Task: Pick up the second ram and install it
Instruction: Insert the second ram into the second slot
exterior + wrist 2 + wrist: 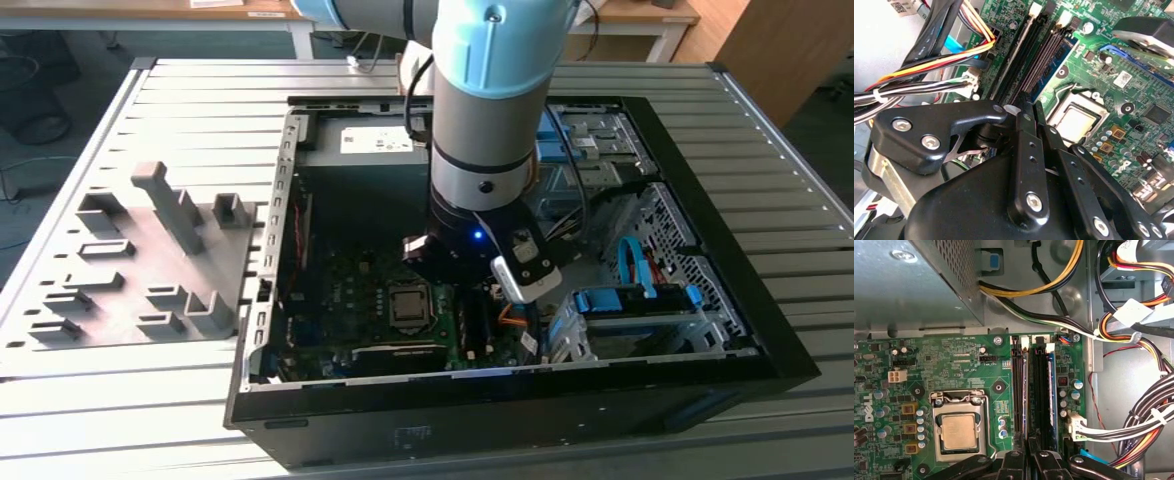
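Note:
The second ram (1024, 390) shows edge-on as a thin pale strip standing along a black memory slot (1017, 390) on the green motherboard (954, 365). It runs straight into the narrow gap between my fingers. My gripper (1027, 447) is down inside the open computer case (280, 200), over the slots, with its black fingers (1026, 130) drawn close together on the stick's edge. In the second wrist view the gripper (1033, 107) sits at the near end of the ram (1016, 60). In the exterior view the gripper (461, 285) hangs just beside the CPU socket (404, 305).
A bluish edge (1052, 390) lines the neighbouring slot. The CPU socket (959, 432) lies close beside the slots. Cable bundles (1149, 415) crowd the other side. A drive cage (641, 305) fills the case's corner. A grey fixture tray (147, 260) lies outside.

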Robot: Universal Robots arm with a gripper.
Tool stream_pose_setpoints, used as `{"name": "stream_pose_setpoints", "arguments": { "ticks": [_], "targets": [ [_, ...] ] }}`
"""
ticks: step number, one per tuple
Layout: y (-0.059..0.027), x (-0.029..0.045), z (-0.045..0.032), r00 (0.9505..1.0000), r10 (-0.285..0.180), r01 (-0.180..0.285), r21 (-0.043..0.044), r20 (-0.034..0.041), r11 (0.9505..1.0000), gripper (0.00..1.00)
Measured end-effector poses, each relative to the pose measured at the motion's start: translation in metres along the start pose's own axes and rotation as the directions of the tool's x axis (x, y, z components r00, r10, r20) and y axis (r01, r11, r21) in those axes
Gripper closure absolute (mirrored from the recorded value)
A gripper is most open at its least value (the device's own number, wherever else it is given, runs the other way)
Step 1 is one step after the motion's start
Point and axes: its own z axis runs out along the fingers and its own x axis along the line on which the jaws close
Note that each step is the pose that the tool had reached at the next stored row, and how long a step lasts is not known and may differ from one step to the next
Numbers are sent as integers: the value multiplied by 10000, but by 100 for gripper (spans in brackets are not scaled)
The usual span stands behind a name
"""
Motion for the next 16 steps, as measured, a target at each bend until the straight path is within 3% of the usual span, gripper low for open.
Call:
{"name": "stream_pose_setpoints", "arguments": {
  "ticks": [16],
  "targets": [
    [27,-13,12,10000,-9,9,-2,0,10000,86]
  ]
}}
